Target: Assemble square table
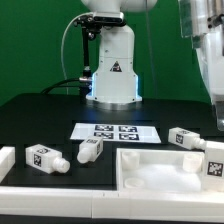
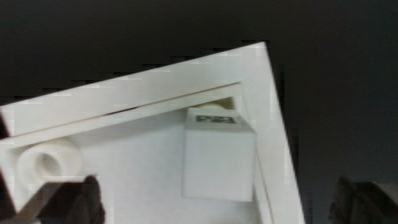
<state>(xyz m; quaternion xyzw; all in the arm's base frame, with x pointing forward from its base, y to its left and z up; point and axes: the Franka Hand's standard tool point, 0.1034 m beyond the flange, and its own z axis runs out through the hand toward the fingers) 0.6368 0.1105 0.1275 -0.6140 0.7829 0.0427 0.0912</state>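
The white square table top (image 1: 160, 175) lies at the front right, rim up. One leg (image 1: 213, 161) with a tag stands in or at its right corner. Three more tagged legs lie on the black table: one at the left (image 1: 42, 158), one near the middle (image 1: 90, 150), one at the right (image 1: 185, 138). The arm (image 1: 207, 55) hangs blurred at the exterior view's right edge, and its fingers are not clear there. In the wrist view my gripper (image 2: 214, 206) is open above a corner of the top (image 2: 125, 120) and the leg (image 2: 217, 160) inside it. The dark fingers (image 2: 63, 203) stand far apart and hold nothing.
The marker board (image 1: 115, 131) lies flat in front of the robot base (image 1: 112, 70). A long white rail (image 1: 60, 190) runs along the front edge, with a white block (image 1: 5, 160) at the left. A round socket (image 2: 48, 160) shows in the top.
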